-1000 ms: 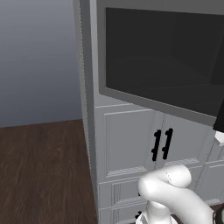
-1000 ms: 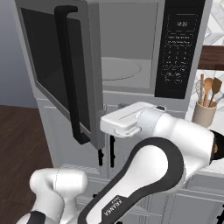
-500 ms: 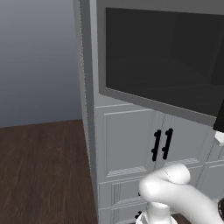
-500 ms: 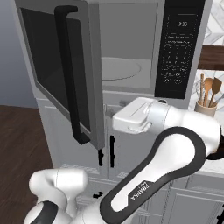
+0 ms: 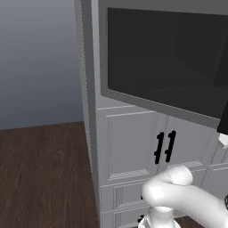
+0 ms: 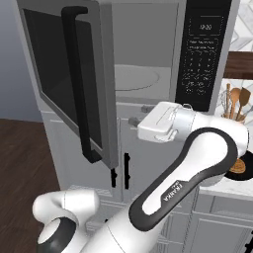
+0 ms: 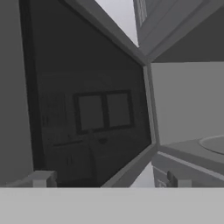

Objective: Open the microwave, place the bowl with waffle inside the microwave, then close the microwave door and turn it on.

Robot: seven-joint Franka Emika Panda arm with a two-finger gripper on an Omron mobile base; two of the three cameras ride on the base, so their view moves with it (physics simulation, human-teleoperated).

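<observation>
Floor [image 5: 40, 173]: dark wood planks; wall [image 5: 35, 58] behind: plain grey-blue, evenly lit; white panelled cabinet doors [image 5: 129, 147] carried short black handles [image 5: 164, 147] (a close pair); at right, a light counter [image 6: 232, 185] held a jar of wooden utensils [image 6: 236, 101] before a chevron-tiled backsplash [image 6: 242, 24].

microwave door [image 5: 164, 62] cut off at right edge, end effector [image 6: 136, 120] fingertips hidden

"FRANKA" in dark letters on the white arm [image 6: 174, 190], microwave [image 6: 148, 54] panel display and button labels too small to read
</observation>
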